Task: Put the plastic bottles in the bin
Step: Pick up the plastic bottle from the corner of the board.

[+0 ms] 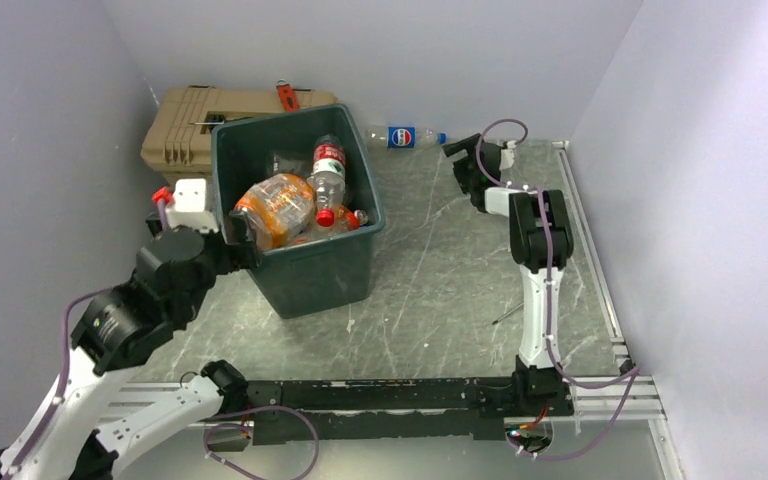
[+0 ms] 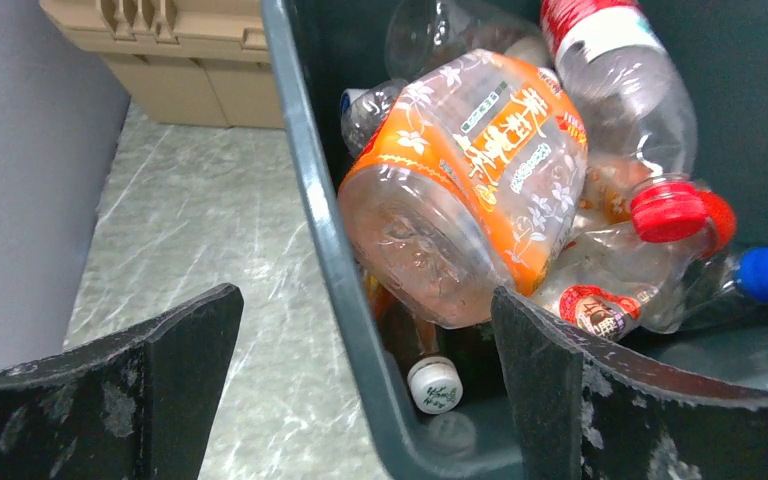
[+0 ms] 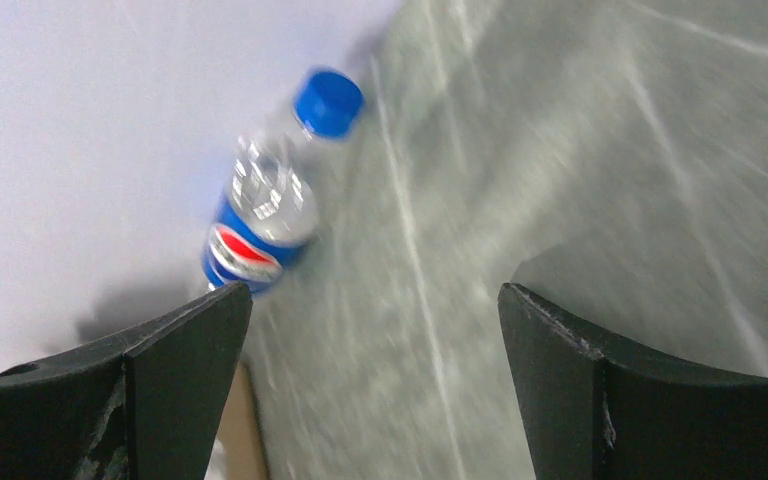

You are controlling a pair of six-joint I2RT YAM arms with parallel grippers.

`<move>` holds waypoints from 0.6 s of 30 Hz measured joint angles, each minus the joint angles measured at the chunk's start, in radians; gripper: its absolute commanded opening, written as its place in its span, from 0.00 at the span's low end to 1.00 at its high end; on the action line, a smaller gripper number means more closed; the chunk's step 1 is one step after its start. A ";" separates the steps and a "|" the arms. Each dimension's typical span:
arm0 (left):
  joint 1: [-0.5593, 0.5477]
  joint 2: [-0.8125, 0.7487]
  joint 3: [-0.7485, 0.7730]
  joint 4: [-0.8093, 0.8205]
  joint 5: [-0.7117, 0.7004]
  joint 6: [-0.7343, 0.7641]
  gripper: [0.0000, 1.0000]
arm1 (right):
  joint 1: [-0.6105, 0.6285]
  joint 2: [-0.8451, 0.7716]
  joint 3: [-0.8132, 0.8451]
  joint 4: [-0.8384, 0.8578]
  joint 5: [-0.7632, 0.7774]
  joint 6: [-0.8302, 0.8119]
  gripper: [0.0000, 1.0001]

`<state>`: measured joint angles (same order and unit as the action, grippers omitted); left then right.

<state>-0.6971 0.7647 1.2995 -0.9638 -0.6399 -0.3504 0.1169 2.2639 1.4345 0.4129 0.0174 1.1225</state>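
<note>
- Right gripper (image 3: 368,300) first: fingers spread wide, nothing between them but bare table (image 3: 560,150).
- Just ahead lies the blue-labelled bottle (image 3: 260,225), on its side at the foot of the back wall (image 3: 80,120). It sits off-centre, with its base end toward the bin and its blue cap pointing toward this gripper.
- So it's near, not touching, and not yet lined up between the fingers.
- Handling, by my reckoning: it looks empty, so light, with thin walls that will dent under a squeeze — and being round and slick, it may roll or squirt out.
- The best hold looks to be across the labelled middle (the label should give more bite than bare plastic). One finger would have to slip in between bottle and wall.
- Over to the left gripper (image 2: 365,300): wide open too, holding nothing. It straddles the near wall of the bin (image 2: 310,180), one finger outside and one over the inside.
- Beyond those fingers the orange-labelled bottle (image 2: 470,170) lies loose on a heap of other bottles (image 2: 660,215), red and blue caps among them, all inside the bin.
- From above, the bin stands on the left half of the table with a tan toolbox (image 1: 190,125) behind it. The blue-labelled bottle is the one bottle outside that I can see, near the bin's far right corner.
</note>
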 measured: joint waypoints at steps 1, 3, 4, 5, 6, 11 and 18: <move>0.000 -0.040 -0.038 0.039 -0.002 0.006 0.99 | 0.000 0.047 0.057 0.017 0.002 0.017 1.00; 0.000 -0.117 -0.107 0.111 -0.008 0.023 1.00 | 0.000 0.129 0.159 0.046 0.010 0.065 1.00; 0.000 -0.155 -0.139 0.144 -0.014 0.032 1.00 | 0.000 0.164 0.204 0.058 0.013 0.087 1.00; -0.001 -0.187 -0.166 0.172 -0.021 0.042 0.99 | 0.000 0.202 0.254 0.065 0.019 0.111 0.99; -0.001 -0.214 -0.188 0.199 -0.032 0.050 0.99 | 0.000 0.236 0.304 0.068 0.026 0.132 0.99; -0.001 -0.287 -0.270 0.297 -0.085 0.081 0.99 | 0.003 0.362 0.497 0.057 0.030 0.231 0.97; -0.001 -0.297 -0.298 0.364 -0.118 0.106 0.99 | 0.018 0.436 0.617 0.015 0.035 0.341 0.86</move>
<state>-0.6983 0.4675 1.0016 -0.5995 -0.7578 -0.2440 0.1345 2.6999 2.0514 0.4282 0.0525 1.4631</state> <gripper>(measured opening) 0.995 0.917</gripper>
